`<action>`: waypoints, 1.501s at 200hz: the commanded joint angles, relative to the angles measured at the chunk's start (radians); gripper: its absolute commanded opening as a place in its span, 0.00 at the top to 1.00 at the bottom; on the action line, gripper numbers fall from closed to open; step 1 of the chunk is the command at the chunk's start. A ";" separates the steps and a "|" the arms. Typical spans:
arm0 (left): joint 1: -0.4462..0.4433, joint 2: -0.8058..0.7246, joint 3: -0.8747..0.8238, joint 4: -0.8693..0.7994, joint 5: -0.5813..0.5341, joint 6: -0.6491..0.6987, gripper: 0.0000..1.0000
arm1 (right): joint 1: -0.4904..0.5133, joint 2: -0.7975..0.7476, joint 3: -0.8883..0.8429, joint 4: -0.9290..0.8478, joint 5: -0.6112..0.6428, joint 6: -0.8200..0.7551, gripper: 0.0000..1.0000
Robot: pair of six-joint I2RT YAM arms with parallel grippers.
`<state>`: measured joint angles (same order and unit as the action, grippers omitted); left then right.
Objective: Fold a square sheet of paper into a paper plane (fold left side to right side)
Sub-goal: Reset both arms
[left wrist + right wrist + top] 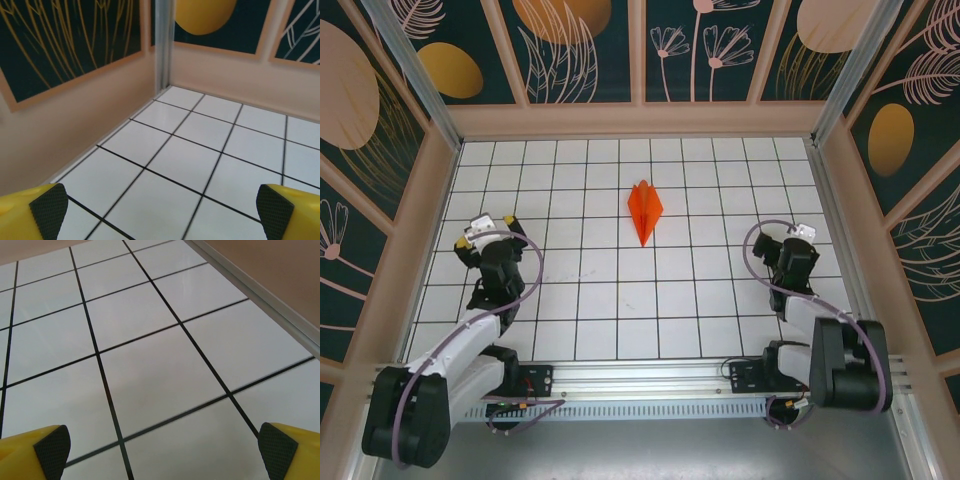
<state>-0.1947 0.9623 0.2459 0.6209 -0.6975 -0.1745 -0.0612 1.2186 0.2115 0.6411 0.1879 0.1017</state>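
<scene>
The paper plane point(644, 210) lies flat on the white grid table, a slim bright orange dart with a centre crease, in the middle toward the back. My left gripper point(487, 227) hovers far to its left, near the left wall, open with nothing between its yellow fingers point(47, 210). My right gripper point(802, 232) sits far to the plane's right, also open and empty, its fingers point(50, 450) spread over bare tiles. Both grippers are well apart from the plane.
The table point(620, 300) is a white grid bounded by peach walls point(640, 120) at the back and sides. A metal corner post point(162, 45) stands ahead of the left gripper. A metal rail point(260, 295) runs along the right wall's foot.
</scene>
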 commanded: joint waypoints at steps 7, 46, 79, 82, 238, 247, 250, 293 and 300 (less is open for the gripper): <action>0.027 0.070 -0.052 0.282 0.034 0.083 0.01 | -0.007 0.109 0.025 0.351 -0.106 -0.095 0.01; 0.039 0.252 -0.102 0.510 0.113 0.141 0.02 | -0.004 0.167 0.085 0.313 -0.225 -0.123 0.01; 0.067 0.345 -0.134 0.686 0.217 0.156 0.02 | -0.002 0.190 0.021 0.492 -0.276 -0.086 0.01; 0.071 0.349 -0.133 0.694 0.229 0.153 0.02 | 0.000 0.202 0.016 0.513 -0.277 -0.086 0.01; 0.166 0.561 -0.034 0.705 0.452 0.084 0.02 | 0.020 0.321 0.026 0.599 -0.243 -0.094 0.01; 0.166 0.562 -0.034 0.705 0.453 0.084 0.01 | 0.019 0.320 0.025 0.598 -0.244 -0.092 0.01; 0.166 0.562 -0.033 0.705 0.453 0.083 0.01 | 0.019 0.320 0.026 0.598 -0.244 -0.092 0.01; 0.166 0.562 -0.033 0.705 0.452 0.084 0.02 | 0.020 0.322 0.027 0.594 -0.244 -0.094 0.01; 0.166 0.561 -0.033 0.705 0.453 0.084 0.01 | 0.019 0.323 0.027 0.594 -0.243 -0.093 0.01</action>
<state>-0.0334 1.5379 0.2115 1.3224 -0.2611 -0.0727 -0.0433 1.5368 0.2287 1.1797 -0.0536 0.0055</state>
